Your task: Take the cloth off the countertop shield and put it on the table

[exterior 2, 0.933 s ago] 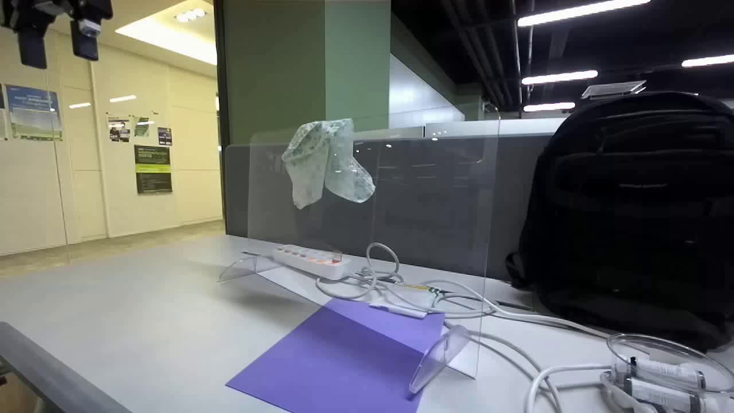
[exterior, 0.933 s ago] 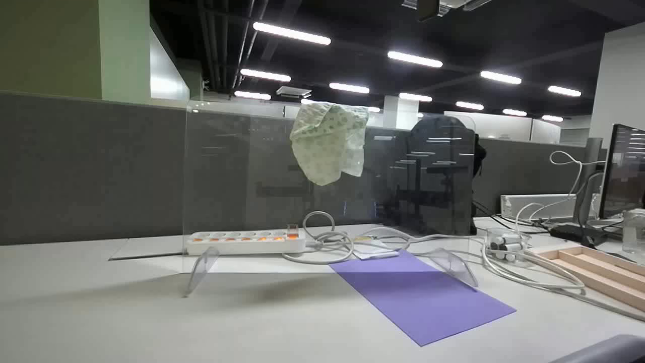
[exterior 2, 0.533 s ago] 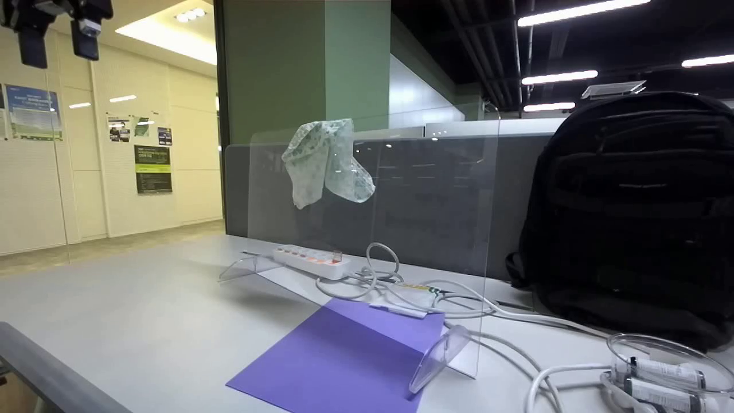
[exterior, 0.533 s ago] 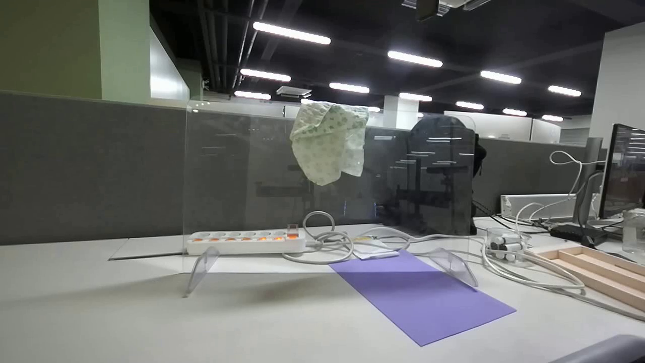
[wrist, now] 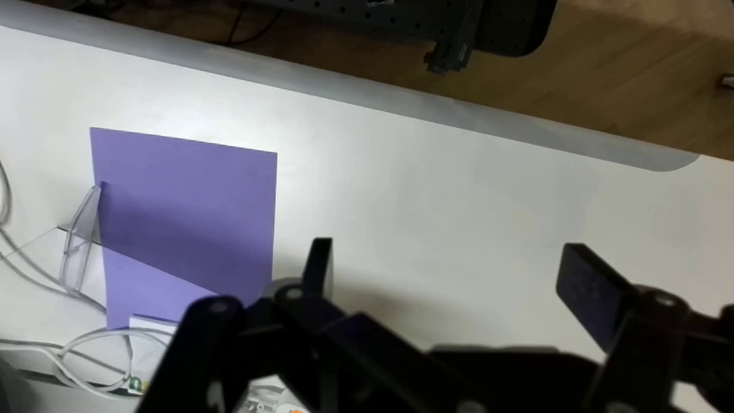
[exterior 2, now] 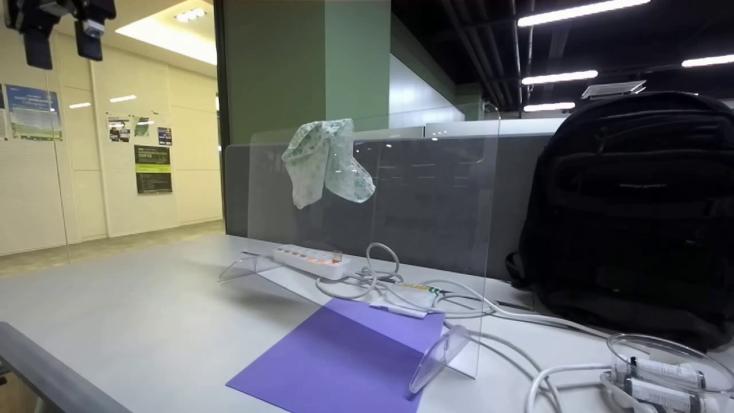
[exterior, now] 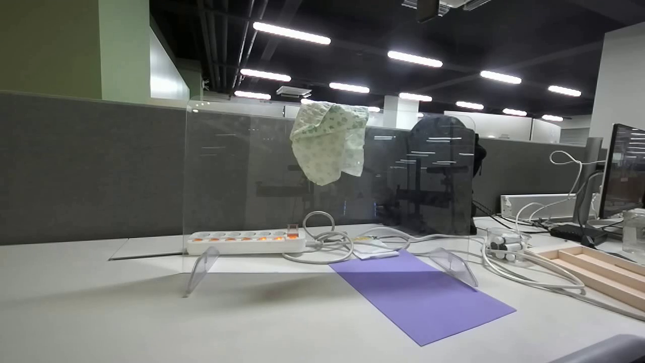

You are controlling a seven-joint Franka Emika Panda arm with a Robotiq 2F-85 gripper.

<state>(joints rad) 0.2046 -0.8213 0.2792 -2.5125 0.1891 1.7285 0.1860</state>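
The gripper (wrist: 453, 281) stands wide: in the wrist view its two fingers (wrist: 593, 295) are well apart, with the white table (wrist: 447, 201) visible through the gap. In an exterior view it hangs at the upper left corner, fingertips down, well apart from the cloth (exterior 2: 309, 163). Both exterior views show the cloth draped over the top edge of the clear shield (exterior: 327, 206), not yet on the table. The wrist view takes in one foot (wrist: 80, 238) of the shield, at the edge of a purple sheet (wrist: 186, 218); the gripper itself covers much of the lower part there. The shield is upright, its panel crossing over the sheet, and a power strip (exterior: 247, 245) and looped cables (exterior: 347, 247) show behind it in both exterior views. A black backpack (exterior 2: 625, 229) stands by the grey partition (exterior: 90, 171). An exterior view adds, at its right side, a monitor (exterior: 625, 171) and a wooden tray (exterior: 594, 269).
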